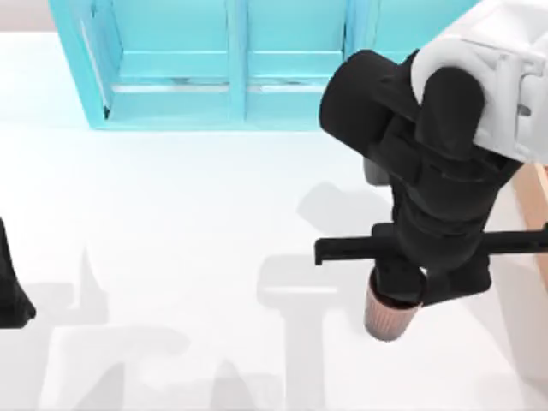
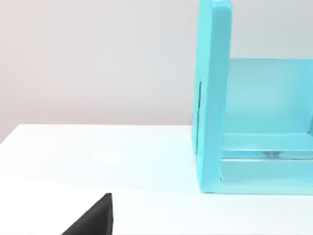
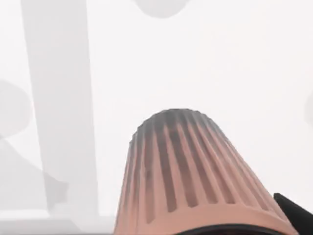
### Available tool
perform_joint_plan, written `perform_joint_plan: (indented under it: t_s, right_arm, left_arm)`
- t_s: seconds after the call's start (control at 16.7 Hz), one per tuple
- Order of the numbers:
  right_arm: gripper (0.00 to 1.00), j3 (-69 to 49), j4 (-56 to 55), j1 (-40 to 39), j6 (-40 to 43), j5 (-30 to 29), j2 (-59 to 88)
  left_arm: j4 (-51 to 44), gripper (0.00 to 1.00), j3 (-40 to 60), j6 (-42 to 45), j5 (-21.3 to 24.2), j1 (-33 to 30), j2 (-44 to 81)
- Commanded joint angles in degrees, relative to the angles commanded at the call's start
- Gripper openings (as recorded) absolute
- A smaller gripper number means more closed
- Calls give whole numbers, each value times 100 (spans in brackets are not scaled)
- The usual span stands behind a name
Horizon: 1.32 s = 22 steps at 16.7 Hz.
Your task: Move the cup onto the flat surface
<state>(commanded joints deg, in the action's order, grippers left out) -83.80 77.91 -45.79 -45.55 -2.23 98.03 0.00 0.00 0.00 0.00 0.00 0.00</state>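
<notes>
The copper-brown ribbed cup (image 1: 390,318) is upright over the front right part of the white flat surface (image 1: 171,223). My right gripper (image 1: 402,291) comes down from above and is shut on the cup's rim. In the right wrist view the cup's (image 3: 190,171) ribbed side tapers away toward the tabletop (image 3: 244,73), and one dark fingertip (image 3: 295,214) shows beside the rim. Whether the cup's base touches the table I cannot tell. My left arm (image 1: 12,291) rests parked at the table's left edge.
The turquoise shelf unit (image 1: 231,68) stands along the back of the table, and its side wall (image 2: 214,98) rises close in the left wrist view. A tan wooden box (image 1: 535,205) lies at the right edge, partly under the right arm.
</notes>
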Motion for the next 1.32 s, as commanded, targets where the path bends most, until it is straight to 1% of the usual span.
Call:
perform_joint_plan:
  t_s: [0.18, 0.48, 0.6, 0.9, 1.2, 1.32]
  right_arm:
    - [0, -77, 44, -147, -242, 3, 88]
    - [0, -41, 16, -125, -255, 13, 79]
    - [0, 150, -193, -136, -272, 15, 122]
    - [0, 964, -1244, -210, -316, 9, 314]
    - [0, 1101, -1389, -222, -324, 6, 348]
    - [15, 1101, -1389, -222, -324, 6, 348]
  left_arm:
    - [0, 100, 0, 0, 0, 0, 0]
    - [0, 100, 0, 0, 0, 0, 0]
    - [0, 100, 0, 0, 0, 0, 0]
    - [0, 100, 0, 0, 0, 0, 0]
    - [0, 100, 0, 0, 0, 0, 0]
    - [0, 100, 0, 0, 0, 0, 0]
